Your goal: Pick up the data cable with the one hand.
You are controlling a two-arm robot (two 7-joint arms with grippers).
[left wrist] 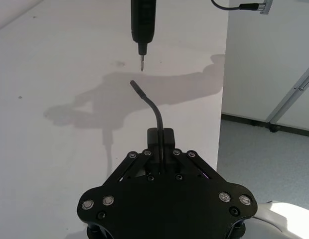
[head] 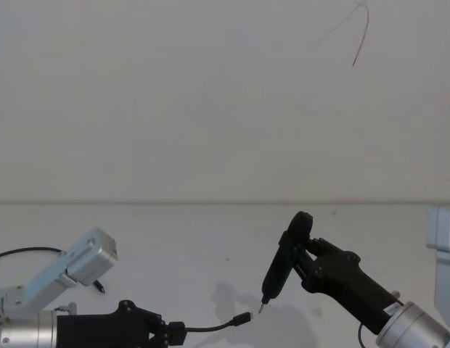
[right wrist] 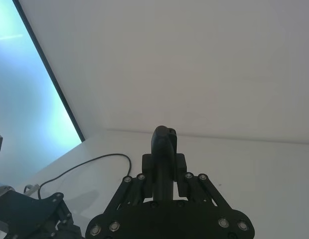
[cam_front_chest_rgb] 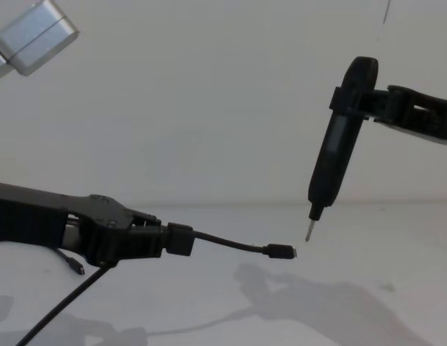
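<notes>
Both grippers clenched; left gripper (cam_front_chest_rgb: 173, 240) pinching data cable (cam_front_chest_rgb: 238, 246) (plug jutting beyond fingertips), right gripper (cam_front_chest_rgb: 368, 101) gripping pen-shaped tool (cam_front_chest_rgb: 335, 158)

White table (head: 174, 246), black data cable (head: 25, 251) trailing across its left part, plug resting there

Head cam looks down over my desk (head: 210, 246) toward the wall; chest cam sits lower, side-on and closer. Both share the gap between my left gripper (cam_front_chest_rgb: 176, 240) and right gripper (cam_front_chest_rgb: 357, 97); each wrist cam looks out along its own fingers.
</notes>
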